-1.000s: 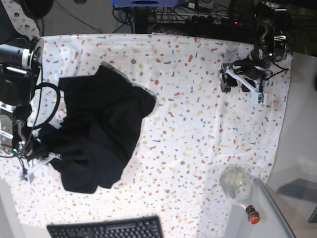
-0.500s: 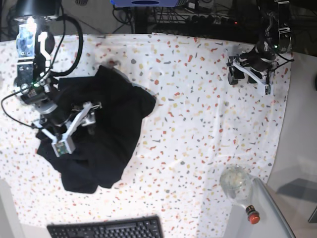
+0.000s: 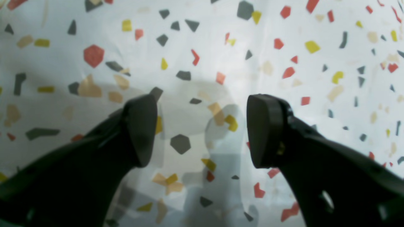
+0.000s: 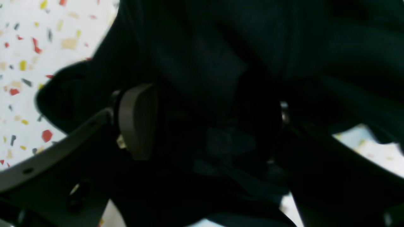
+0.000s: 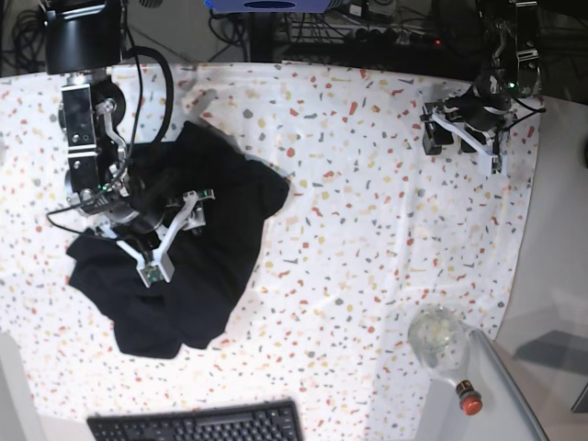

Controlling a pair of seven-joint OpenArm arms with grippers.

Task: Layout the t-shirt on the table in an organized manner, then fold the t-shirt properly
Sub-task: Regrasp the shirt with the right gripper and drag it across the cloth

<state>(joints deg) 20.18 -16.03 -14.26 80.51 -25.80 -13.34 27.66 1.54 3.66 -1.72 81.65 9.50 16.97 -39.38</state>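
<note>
Base view: the t-shirt (image 5: 197, 253) lies crumpled on the left part of the table (image 5: 367, 230). The right gripper (image 5: 175, 234) hovers over the shirt's middle, jaws spread; the wrist view shows dark folds between the fingers, but no grip on them. The left gripper (image 5: 464, 138) sits near the table's far right corner, jaws apart over bare speckled cloth, holding nothing. A glass jar (image 5: 439, 338) stands at the near right edge; its contents are unclear.
</note>
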